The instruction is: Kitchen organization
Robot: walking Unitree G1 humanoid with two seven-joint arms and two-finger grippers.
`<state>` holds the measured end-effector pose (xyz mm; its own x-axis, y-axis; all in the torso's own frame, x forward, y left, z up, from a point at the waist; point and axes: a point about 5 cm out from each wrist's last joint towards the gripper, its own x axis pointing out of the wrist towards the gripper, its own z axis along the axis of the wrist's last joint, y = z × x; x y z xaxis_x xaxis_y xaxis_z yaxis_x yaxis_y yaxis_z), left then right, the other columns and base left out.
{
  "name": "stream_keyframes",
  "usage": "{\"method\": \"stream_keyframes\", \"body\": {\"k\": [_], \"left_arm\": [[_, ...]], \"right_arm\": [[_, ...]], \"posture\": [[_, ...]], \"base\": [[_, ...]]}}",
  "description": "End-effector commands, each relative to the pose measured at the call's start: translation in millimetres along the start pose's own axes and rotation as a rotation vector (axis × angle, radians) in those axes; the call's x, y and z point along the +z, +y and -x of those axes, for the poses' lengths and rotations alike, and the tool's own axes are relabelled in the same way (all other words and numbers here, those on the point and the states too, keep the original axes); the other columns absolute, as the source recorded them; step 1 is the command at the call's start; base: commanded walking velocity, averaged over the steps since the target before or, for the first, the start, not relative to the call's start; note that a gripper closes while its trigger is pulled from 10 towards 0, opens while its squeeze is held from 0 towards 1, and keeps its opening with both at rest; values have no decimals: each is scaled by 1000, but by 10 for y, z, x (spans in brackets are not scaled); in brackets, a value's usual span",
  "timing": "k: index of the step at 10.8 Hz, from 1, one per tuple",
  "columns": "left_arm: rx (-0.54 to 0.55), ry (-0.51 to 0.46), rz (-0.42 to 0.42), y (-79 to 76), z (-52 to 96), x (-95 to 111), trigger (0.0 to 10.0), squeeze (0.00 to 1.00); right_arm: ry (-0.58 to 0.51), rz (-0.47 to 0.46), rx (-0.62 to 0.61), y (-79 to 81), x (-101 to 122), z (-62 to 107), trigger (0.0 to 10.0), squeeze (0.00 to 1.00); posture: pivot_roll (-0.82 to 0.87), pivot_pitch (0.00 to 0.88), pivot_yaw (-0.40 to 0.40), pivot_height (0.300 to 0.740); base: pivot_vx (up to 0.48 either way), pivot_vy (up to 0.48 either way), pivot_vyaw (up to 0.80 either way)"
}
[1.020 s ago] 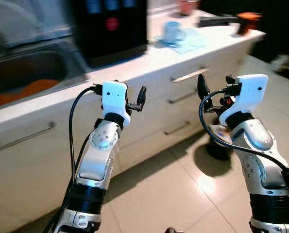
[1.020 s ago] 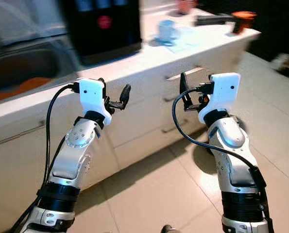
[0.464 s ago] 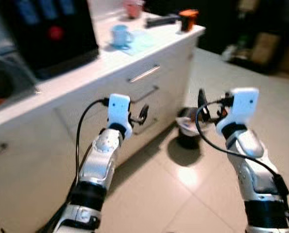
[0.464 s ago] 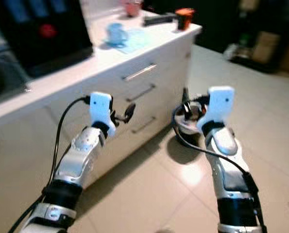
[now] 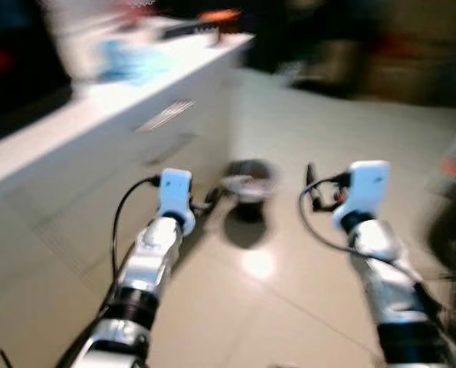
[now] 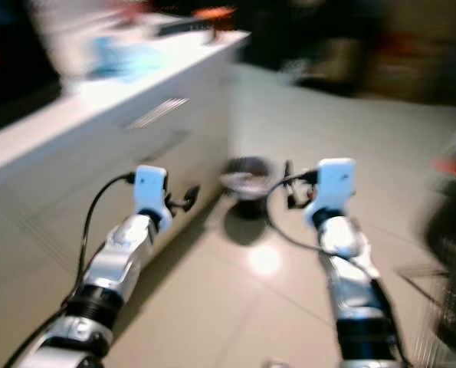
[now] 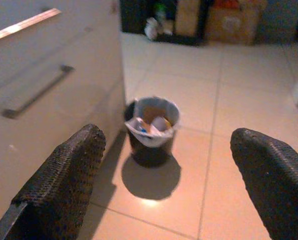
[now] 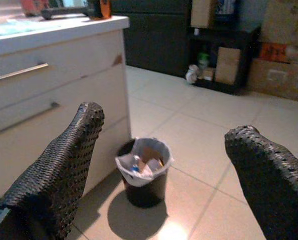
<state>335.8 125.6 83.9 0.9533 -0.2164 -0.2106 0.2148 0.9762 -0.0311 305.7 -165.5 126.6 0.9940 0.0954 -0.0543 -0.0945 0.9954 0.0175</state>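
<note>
- Head views are blurred; the robot stands on tiled floor (image 7: pixel 239 75) beside a white cabinet run with a worktop (image 5: pixel 113 92) in the upper left of the frame.
- Left pincer (image 5: pixel 212 201) is raised mid-left of the frame, fingers spread wide with nothing between them, per the left wrist view.
- Right pincer (image 5: pixel 313 190) is raised mid-right, likewise wide and empty, per the right wrist view.
- Likely task thing: small dark trash bin (image 7: pixel 151 131) on the floor, just beside the cabinet end, centre of frame, between and beyond both pincers, not touched.
- Bin has a pale plastic liner (image 8: pixel 126 162) folded over the rim, with paper and scraps inside.
- Handling guess: light, stiff plastic wall, smooth so maybe slippery; liner is soft and thin and would slip or tear if pinched alone.
- Best hold, I judge: clamp the rim, one finger inside and one outside, catching liner and wall together; keep it upright or the contents spill.
- Drawer handles (image 7: pixel 36 95) on the cabinet front are slim metal bars, rigid.
- Worktop items (blue cup (image 5: pixel 120 57), orange thing (image 5: pixel 220 15)) are too blurred to judge.
</note>
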Motion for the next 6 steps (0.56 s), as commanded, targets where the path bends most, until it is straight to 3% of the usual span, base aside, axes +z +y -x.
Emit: {"method": "stream_keyframes", "body": {"k": [1, 2, 3, 4, 5, 6], "left_arm": [[26, 24, -8, 91, -9, -62, 10000, 0], [58, 123, 11, 184, 30, -311, 10000, 0], [62, 151, 21, 201, 44, -383, 10000, 0], [91, 227, 17, 272, 125, -605, 10000, 0], [102, 262, 11, 295, 168, -702, 10000, 0], [115, 309, 5, 303, 218, -820, 10000, 0]], "right_arm": [[44, 14, 7, 21, -156, 19, 10000, 0], [129, 14, -18, -30, -431, 63, 10000, 0], [155, 4, -28, -48, -513, 75, 10000, 0], [256, -13, -80, -146, -818, 138, 10000, 0], [315, -32, -117, -208, -977, 187, 10000, 0], [394, -102, -174, -279, -1174, 268, 10000, 0]], "posture": [[31, 7, 70, 740], [28, 8, 70, 740], [27, 8, 71, 740], [22, 9, 73, 740], [21, 8, 72, 740], [20, 9, 73, 740]], "base": [[0, 0, -800], [0, 0, -800], [0, 0, -800], [0, 0, -800], [0, 0, -800], [0, 0, -800]]}}
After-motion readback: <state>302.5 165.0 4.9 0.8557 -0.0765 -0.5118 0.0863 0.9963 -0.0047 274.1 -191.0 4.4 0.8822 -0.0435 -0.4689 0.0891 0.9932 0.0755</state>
